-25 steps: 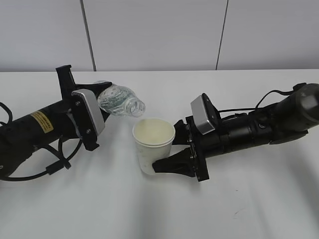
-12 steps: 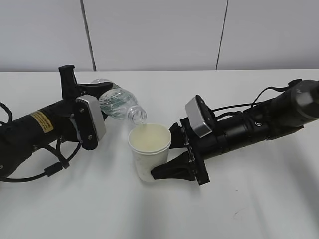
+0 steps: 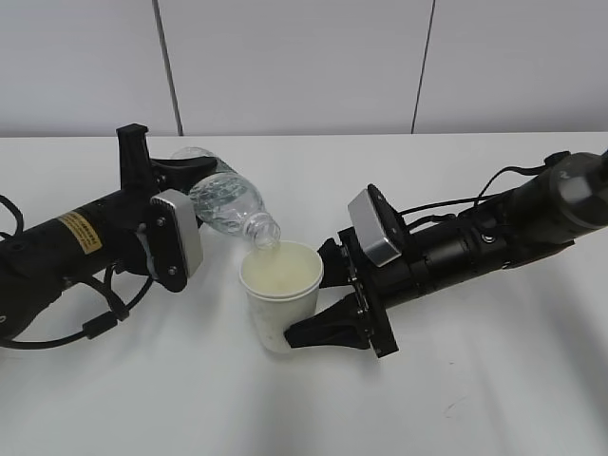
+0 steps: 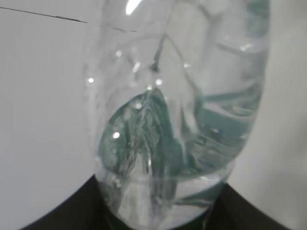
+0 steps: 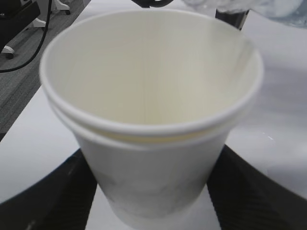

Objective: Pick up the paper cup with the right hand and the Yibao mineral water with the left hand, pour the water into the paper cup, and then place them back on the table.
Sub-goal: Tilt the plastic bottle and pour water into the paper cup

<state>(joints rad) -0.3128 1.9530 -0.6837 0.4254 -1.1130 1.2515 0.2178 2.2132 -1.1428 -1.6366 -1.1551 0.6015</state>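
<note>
Bottle [image 3: 226, 201] w/ water tilted, neck over cup [image 3: 279, 294]; both grippers clenched: left [image 3: 195, 185] on bottle, right [image 3: 313, 313] on cup.

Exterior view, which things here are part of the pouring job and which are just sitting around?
Part of the job:
paper cup, held by the right gripper
Yibao mineral water, tilted neck-down over the cup by the left gripper
table

Just around:
black cable looping beside the left arm
wall panels behind

The yellow sticker [image 3: 81, 232] bears print too small to read.
</note>
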